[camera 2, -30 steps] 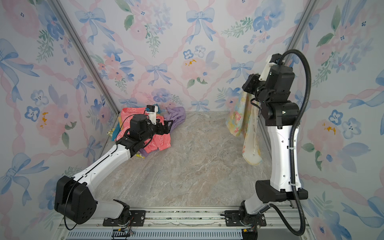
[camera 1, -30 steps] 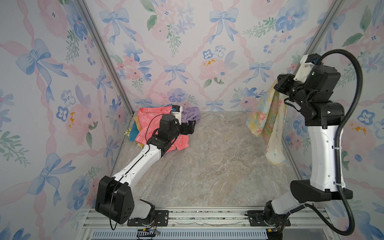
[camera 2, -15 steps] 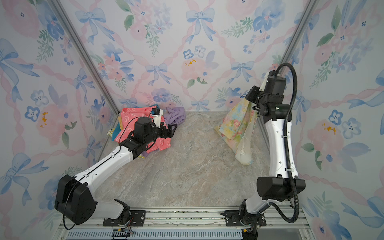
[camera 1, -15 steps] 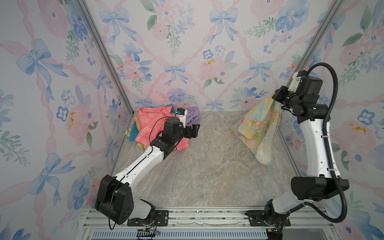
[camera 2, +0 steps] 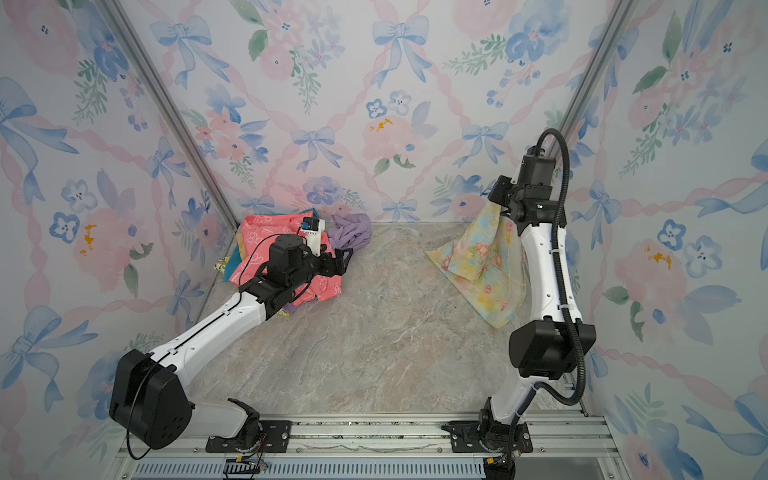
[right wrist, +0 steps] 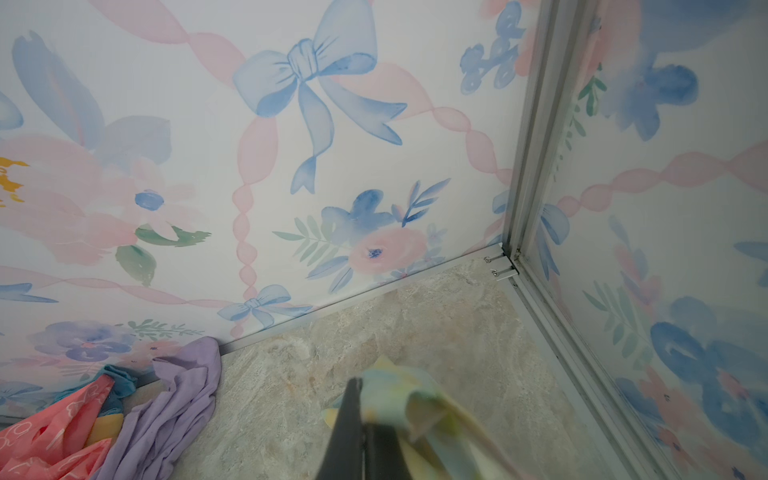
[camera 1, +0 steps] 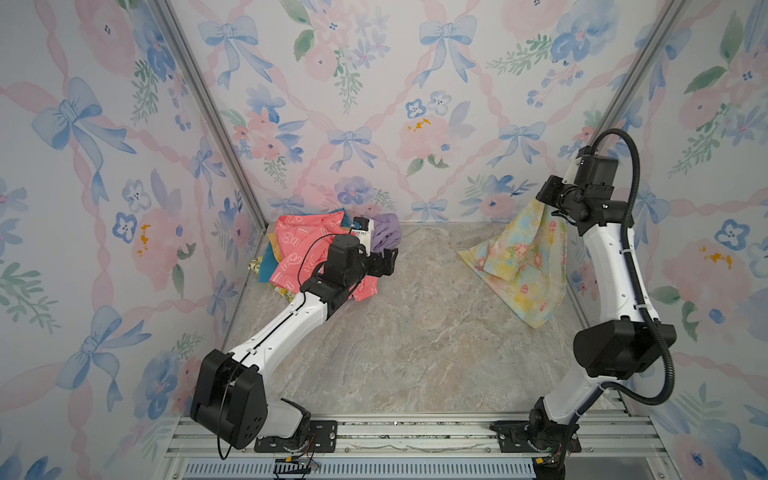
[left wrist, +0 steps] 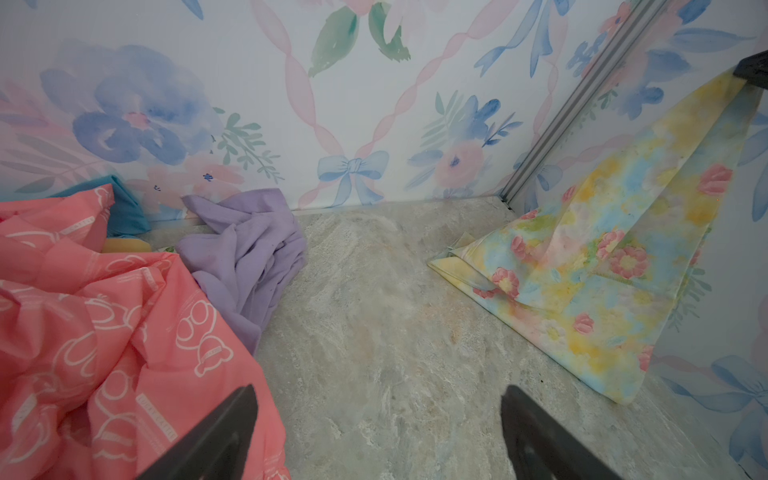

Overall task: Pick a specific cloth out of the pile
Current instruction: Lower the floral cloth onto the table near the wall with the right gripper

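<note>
Pastel walls [camera 1: 374, 104] printed with bows and flowers close in a marbled tabletop [camera 1: 415, 332] on three sides. The pile [camera 1: 299, 257] sits in the far left corner, with a coral-pink cloth [left wrist: 104, 332] on top, a lilac cloth [left wrist: 249, 249] at its right side and a bit of teal cloth [left wrist: 124, 203] against the back wall. The cloth [camera 1: 523, 257], pale yellow with pink flowers, is well apart from the pile, near the far right corner. The right gripper [camera 1: 545, 198] is raised there, its jaws pinched tight on the cloth's upper corner. The rest hangs in a slanted sheet, and its lower edge and one folded corner rest on the tabletop. The left gripper [camera 1: 385, 261] hovers at the pile's near right edge with its jaws wide and nothing between them.

The sorting looks nearly done, but the hold is only a small pinch on thin fabric. If the arm moves while the lower edge drags on the tabletop, the corner could pull free. The sheet also hangs close to the right arm and could catch on it. The open left jaws could snag the coral-pink cloth beneath them
</note>
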Controlling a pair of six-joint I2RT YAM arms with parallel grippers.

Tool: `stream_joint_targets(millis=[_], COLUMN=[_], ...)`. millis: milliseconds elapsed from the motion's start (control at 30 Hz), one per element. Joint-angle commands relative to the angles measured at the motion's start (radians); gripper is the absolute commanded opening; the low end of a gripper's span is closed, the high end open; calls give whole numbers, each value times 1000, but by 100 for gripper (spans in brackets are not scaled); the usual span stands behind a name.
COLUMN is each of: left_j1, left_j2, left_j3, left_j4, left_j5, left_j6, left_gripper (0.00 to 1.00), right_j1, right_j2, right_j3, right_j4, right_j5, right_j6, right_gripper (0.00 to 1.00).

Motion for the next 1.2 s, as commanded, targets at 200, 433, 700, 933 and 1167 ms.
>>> stream_joint_targets(millis=[200,433,700,933,1167], left_j1=[7,10,9,10,16], left_j2=[21,26,20,15,15], left_j3=[-9,-9,-13,-15,-17], left_j4=[12,11,11,11,10], left_j5=[-8,-5,-11,-21,-30], left_j6=[17,14,15,22,30], left_gripper=[93,92,93,92,93], right_j1=[14,63,87,94,109], right_j2=[-220,-396,-282,21,249], right_j3=[-412,-754,-832,-585,-421], right_j4=[184,188,114,-23,-110], right_j5=[35,74,66,38,31], right_j6=[31,95,83,4,-24], right_gripper=[0,0,0,0,0])
